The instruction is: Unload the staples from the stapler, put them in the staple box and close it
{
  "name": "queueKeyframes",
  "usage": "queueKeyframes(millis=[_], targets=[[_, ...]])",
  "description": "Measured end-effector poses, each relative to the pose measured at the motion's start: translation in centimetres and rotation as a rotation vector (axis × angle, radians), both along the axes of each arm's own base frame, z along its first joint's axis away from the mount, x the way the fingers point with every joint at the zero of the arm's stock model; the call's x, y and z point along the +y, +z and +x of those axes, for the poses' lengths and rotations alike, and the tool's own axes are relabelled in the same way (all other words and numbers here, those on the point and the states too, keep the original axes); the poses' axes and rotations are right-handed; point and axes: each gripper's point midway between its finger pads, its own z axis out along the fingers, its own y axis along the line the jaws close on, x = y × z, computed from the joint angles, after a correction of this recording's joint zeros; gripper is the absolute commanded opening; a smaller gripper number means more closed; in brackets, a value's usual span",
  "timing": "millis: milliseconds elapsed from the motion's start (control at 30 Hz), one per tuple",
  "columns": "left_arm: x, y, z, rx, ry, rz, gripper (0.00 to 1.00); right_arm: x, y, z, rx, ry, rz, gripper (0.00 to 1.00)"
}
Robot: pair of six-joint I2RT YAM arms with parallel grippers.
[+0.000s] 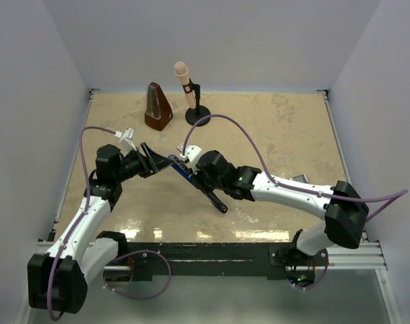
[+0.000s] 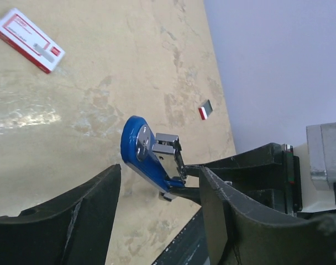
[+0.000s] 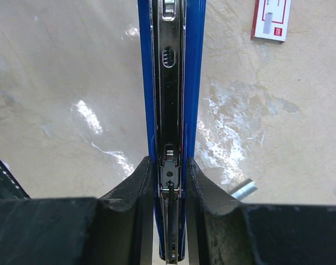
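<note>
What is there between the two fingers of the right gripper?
The stapler fills the gap of the right gripper: both fingers press on its blue sides, the silvery rail between them. The right wrist view shows this.

Overhead view looking down, wrist views close (sharing the stapler [image 3: 168, 99])

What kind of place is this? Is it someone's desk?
Probably a robot test booth, not a desk: plain white walls box in a beige table, two robot arms are bolted at its edge, and a metronome and microphone sit there as props.
</note>
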Motion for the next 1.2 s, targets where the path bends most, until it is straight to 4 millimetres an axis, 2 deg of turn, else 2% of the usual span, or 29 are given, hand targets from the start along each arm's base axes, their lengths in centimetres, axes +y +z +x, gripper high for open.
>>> queueKeyframes(millis=[200,467,600,700,833,1067,1200], targets=[[2.5,0.2,1.4,-0.004,0.149,0.138,0.64,-1.4,-1.8,0.3,-0.005,0.076,-0.109,0.00],[6.3,-0.5,2.7,0.035,0.322,0.308,0.66,-1.6,-6.4,-0.8,0.057,0.229,-0.255,0.00],[7.9,-1.4,2.9,0.069,0.392,0.362,0.67,-1.4,-7.6,-1.4,0.083,0.279,-0.272,0.00],[9.3,-2.7,3.0,0.123,0.448,0.402,0.75,-1.1,-8.0,-1.6,0.091,0.302,-0.274,0.00],[11.5,-4.2,3.0,0.202,0.536,0.442,0.75,-0.8,-8.5,-1.6,0.090,0.308,-0.275,0.00],[14.4,-4.5,3.3,0.254,0.648,0.440,0.74,-1.1,-8.9,-0.9,0.090,0.246,-0.283,0.00],[14.9,-4.5,3.3,0.257,0.666,0.437,0.73,-3.0,-8.2,0.9,0.142,0.143,-0.294,0.00]])
